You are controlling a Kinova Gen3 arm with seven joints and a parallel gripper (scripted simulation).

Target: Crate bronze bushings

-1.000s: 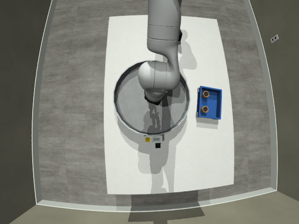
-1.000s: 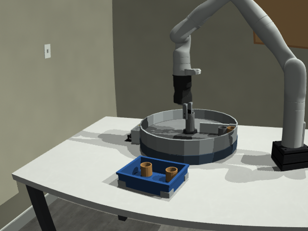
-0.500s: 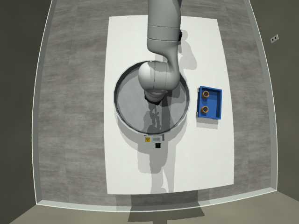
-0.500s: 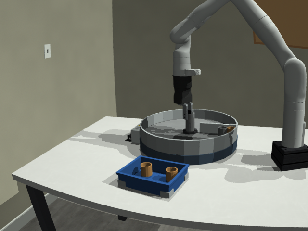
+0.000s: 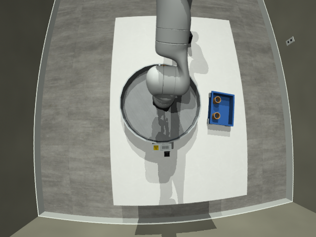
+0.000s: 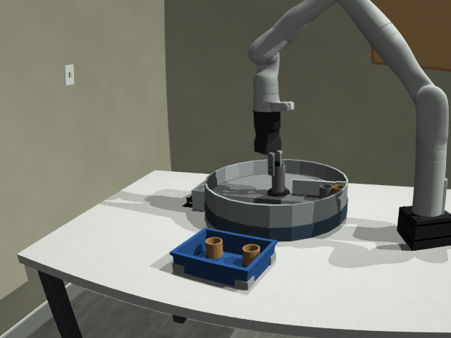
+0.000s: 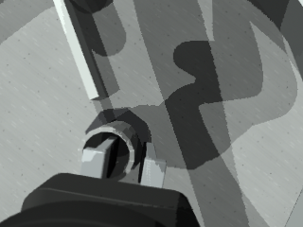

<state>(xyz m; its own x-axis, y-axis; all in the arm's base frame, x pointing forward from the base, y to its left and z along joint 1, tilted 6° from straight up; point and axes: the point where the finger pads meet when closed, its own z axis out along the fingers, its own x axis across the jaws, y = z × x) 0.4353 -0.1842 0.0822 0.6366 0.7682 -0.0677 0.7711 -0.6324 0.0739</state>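
Note:
The round turning table (image 6: 275, 198) holds one bronze bushing (image 6: 337, 188) and one steel bushing (image 6: 325, 189) side by side at its rim, against a grey guide bar (image 6: 313, 185). The bronze one is hidden behind the arm in the top view (image 5: 163, 65). My gripper (image 6: 275, 169) (image 7: 130, 153) hangs upright over the table's centre. It straddles the wall of a grey upright tube (image 7: 111, 142) (image 6: 278, 178), one finger inside and one outside, with gaps on both sides, so it is open. The blue crate (image 5: 221, 108) (image 6: 223, 256) holds two bronze bushings (image 6: 213, 247) (image 6: 250, 253).
The arm's base (image 6: 424, 225) stands on the white table top behind the turning table. A small grey box with a label (image 5: 163, 147) sits at the turning table's edge. My wrist hides the gripper in the top view.

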